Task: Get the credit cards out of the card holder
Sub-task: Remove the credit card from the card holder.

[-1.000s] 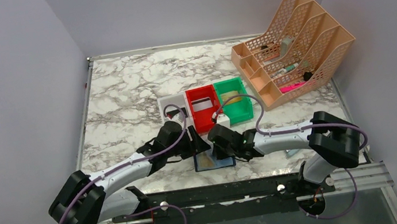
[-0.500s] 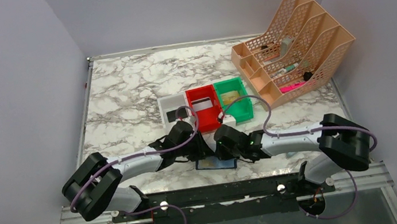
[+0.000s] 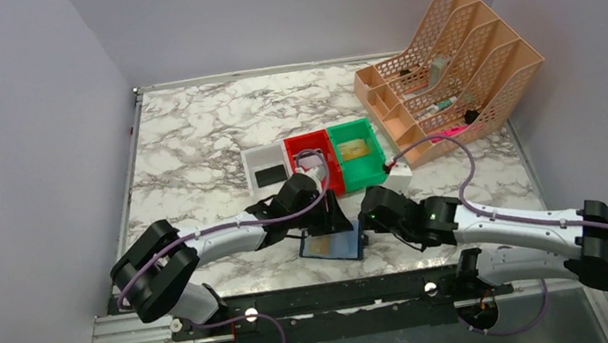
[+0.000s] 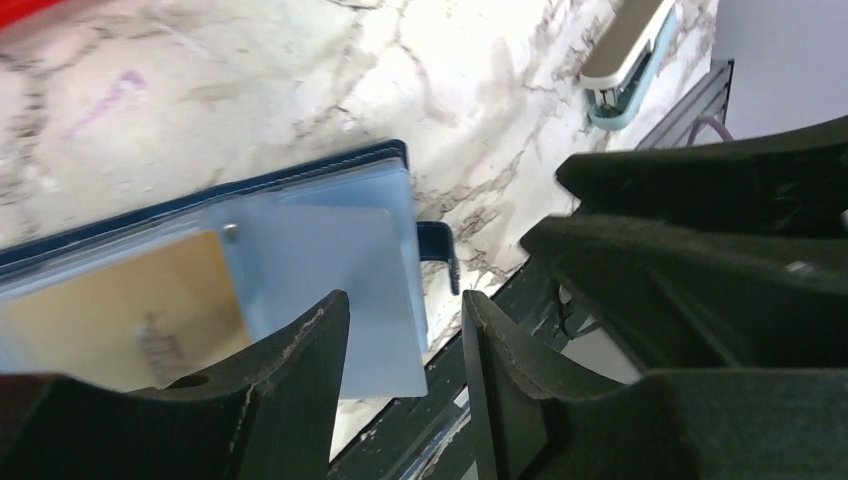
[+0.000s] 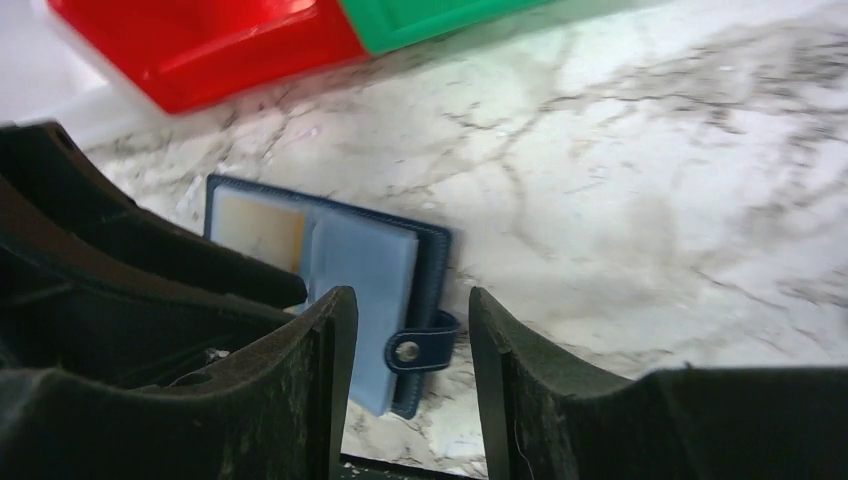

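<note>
The holder lies open on the surface at its near edge, a gold card showing in its left sleeve, the right sleeve looking empty. We see the right gripper just right of it, jaws parted and holding nothing, the tab visible between them. The left gripper hovers over the holder's far edge, jaws also apart and empty.

A second ago the right jaws were shut and both grippers crowded over the holder, hiding much of it. Now the right arm has risen and shifted a little to the right, the left arm has reached further in, and the holder sits uncovered, nudged a little right and turned.

Beyond it, a black card rests in the white bin and another gold one in the green bin. We judge the job unfinished: one card is left to pull.
</note>
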{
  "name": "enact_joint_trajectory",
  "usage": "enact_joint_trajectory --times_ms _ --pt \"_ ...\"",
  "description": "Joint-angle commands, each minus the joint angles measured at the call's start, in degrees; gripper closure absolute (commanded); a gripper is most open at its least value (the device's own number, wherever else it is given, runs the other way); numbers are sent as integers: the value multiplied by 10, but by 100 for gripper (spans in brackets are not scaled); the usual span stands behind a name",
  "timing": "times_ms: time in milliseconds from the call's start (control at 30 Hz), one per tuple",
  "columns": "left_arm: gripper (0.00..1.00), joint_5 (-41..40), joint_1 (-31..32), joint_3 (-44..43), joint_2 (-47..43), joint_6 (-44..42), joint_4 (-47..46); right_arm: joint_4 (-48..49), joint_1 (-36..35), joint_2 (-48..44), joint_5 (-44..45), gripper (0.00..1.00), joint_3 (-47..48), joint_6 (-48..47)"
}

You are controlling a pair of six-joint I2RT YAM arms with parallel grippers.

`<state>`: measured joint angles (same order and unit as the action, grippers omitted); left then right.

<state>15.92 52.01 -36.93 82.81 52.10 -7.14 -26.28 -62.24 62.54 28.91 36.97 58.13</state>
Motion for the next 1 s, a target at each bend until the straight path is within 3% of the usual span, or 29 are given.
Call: enact_joint_trajectory --times_ms 0,167,333,467,633,800,967 --pt "50 36 24 -31 41 -25 -9 -118 -1 -58 117 50 12 89" --pt "50 53 34 -43 82 -26 -8 -73 -2 -114 109 47 -12 53" --pt "48 30 35 -70 64 -58 44 -30 -1 -122 78 46 -19 29" --pt "46 -65 35 -107 30 -92 152 -8 -1 -109 56 46 -12 13" --pt "45 -172 28 -101 -40 -92 219 64 -1 -88 -29 49 -13 -38" --pt "44 -239 8 -53 -111 -61 254 171 -2 -38 -145 50 -28 -80" --pt "43 -237 -11 3 -173 -36 251 208 -1 77 -236 53 -11 -76"
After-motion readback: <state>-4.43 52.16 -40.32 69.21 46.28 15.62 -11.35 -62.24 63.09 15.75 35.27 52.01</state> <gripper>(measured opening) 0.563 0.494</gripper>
